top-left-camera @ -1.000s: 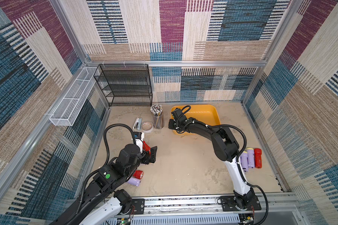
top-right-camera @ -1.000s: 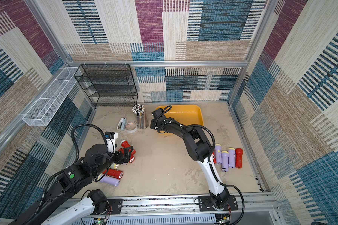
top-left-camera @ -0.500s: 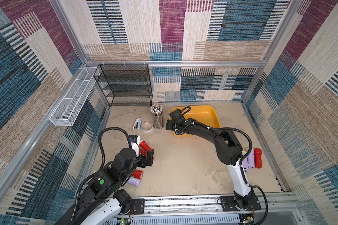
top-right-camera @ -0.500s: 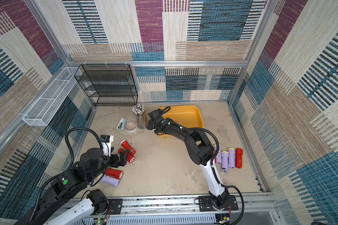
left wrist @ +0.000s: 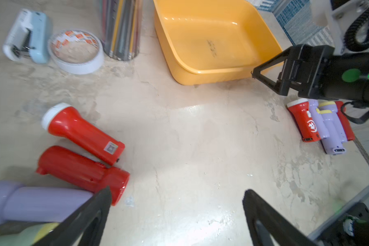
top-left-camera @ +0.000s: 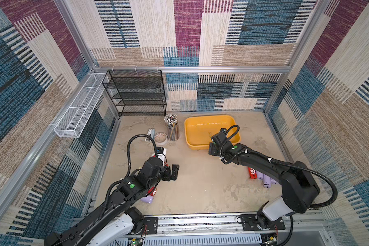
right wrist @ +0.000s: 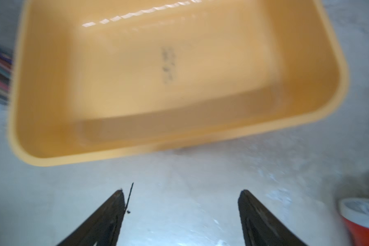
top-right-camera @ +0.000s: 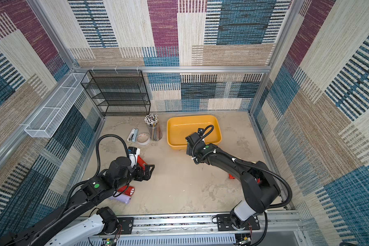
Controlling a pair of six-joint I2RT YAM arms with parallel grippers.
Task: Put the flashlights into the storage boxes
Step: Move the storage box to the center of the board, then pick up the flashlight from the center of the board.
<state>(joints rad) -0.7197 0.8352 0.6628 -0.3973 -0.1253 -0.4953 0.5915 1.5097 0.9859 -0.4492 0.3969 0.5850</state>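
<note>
Right pincer [right wrist: 181, 191] has backed off; yellow tray [right wrist: 158, 132] lies just ahead.

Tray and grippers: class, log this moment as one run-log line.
left gripper: open, empty | right gripper: open, empty, short of tray | tray: empty | flashlights: two clusters outside tray
</note>
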